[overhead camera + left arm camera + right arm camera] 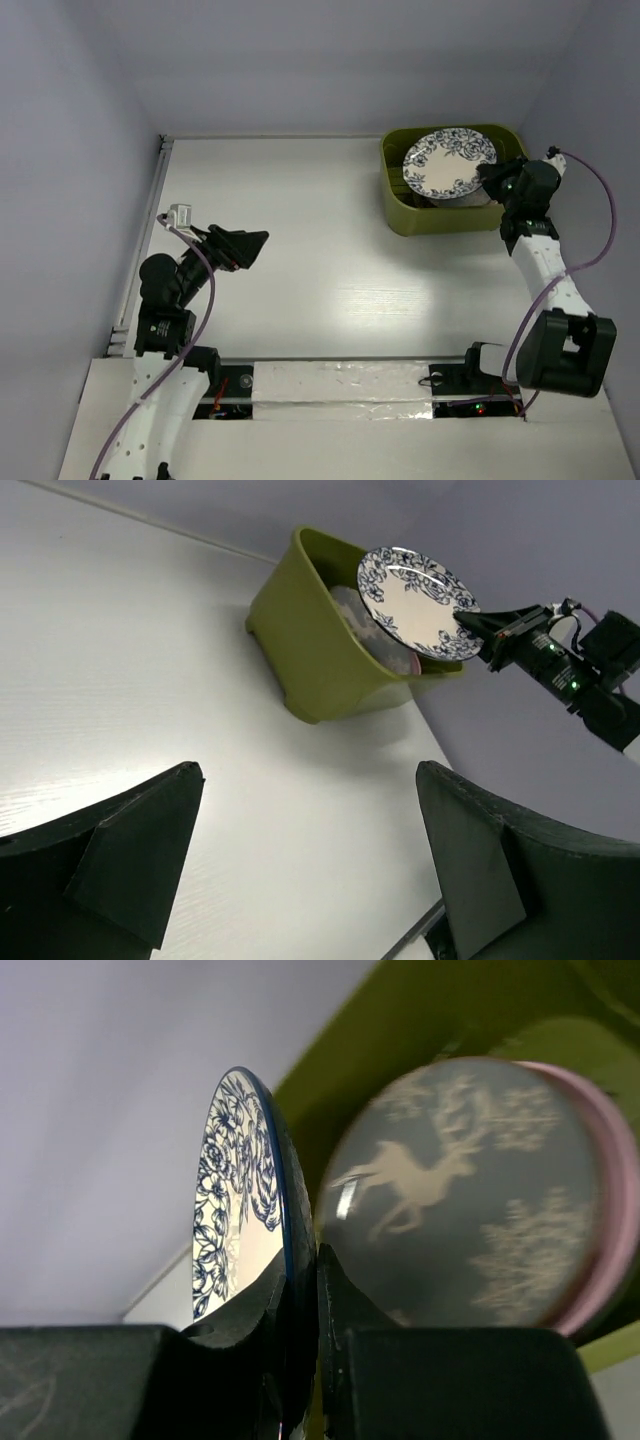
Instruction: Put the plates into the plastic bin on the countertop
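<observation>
Above plastic bin [400,215], 1 o'clock: my right end effector [485,174] clamps floral plate [445,162]; deer plate [450,1190], pink plate [612,1190] inside; left end effector [308,780] apart.

Lab cell: lilac panels [300,60], white countertop [300,250]

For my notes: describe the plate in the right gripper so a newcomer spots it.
Find the green bin, far right on the table. Over it, the right gripper pinches a plate by its rim. It alone is white with blue flowers; the deer plate and pink plate lie inside.
</observation>
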